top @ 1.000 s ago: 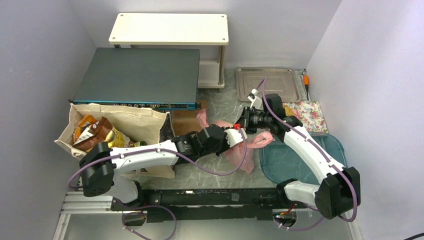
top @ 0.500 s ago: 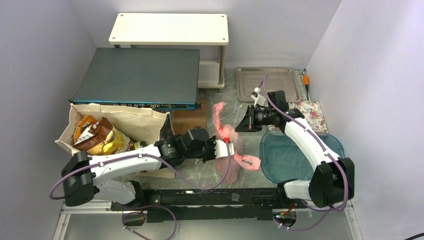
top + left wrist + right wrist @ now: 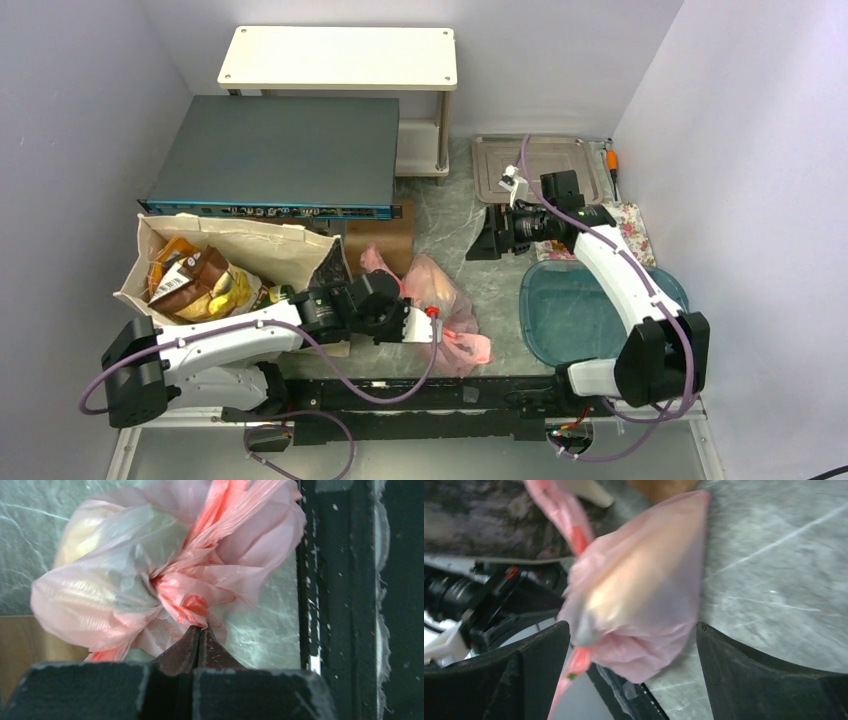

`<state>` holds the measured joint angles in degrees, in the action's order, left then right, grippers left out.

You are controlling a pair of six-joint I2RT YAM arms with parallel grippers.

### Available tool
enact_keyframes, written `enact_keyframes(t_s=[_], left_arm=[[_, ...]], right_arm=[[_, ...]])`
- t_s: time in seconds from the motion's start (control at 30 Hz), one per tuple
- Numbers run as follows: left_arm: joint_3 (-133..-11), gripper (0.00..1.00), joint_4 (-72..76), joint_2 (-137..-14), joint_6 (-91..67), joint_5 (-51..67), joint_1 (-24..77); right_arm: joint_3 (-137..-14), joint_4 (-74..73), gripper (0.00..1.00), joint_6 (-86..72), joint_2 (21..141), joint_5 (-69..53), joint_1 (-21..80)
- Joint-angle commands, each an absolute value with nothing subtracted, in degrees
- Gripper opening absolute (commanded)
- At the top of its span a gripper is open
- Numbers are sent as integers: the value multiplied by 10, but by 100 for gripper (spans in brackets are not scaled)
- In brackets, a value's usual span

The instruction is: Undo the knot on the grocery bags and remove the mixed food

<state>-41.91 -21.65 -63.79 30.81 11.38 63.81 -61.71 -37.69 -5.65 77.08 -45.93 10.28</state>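
At the left, the canvas tote [image 3: 250, 240] stands on the desk [image 3: 450, 215]. We see chip bags [image 3: 185, 275] at its mouth; cloth and the left arm [image 3: 230, 335] hide the rest. The left fingers [image 3: 200, 639] are pressed together on the pink bag [image 3: 100, 595], just under its knot [image 3: 187, 600], near the desk's front edge. What lies inside shows only as pale blurs. Farther right, the right fingers [image 3: 487, 242] stand wide apart, holding nothing, apart from the bag.
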Motion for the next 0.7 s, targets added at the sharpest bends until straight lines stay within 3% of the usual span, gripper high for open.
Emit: enact_keyframes(t_s=[0.0, 0.23, 0.37, 0.47, 0.53, 0.63, 0.67], left_arm=[[-474, 0, -157, -666, 290, 96, 625], [-502, 0, -110, -680, 310, 111, 622], [-504, 0, -106, -686, 313, 113, 621], [-505, 0, -99, -690, 314, 111, 621], [-509, 0, -101, -695, 315, 108, 621], [-508, 0, -112, -689, 324, 110, 618], [-504, 0, -118, -683, 333, 113, 615]], right_arm=[[-594, -404, 100, 13, 698, -541, 140], [-523, -287, 100, -55, 649, -470, 261], [-495, -264, 99, -61, 685, -429, 270], [-481, -246, 92, -64, 712, -416, 270], [-478, -234, 65, -68, 722, -420, 271], [-482, -234, 8, -62, 716, -419, 269], [-486, -244, 0, -59, 709, -403, 268]])
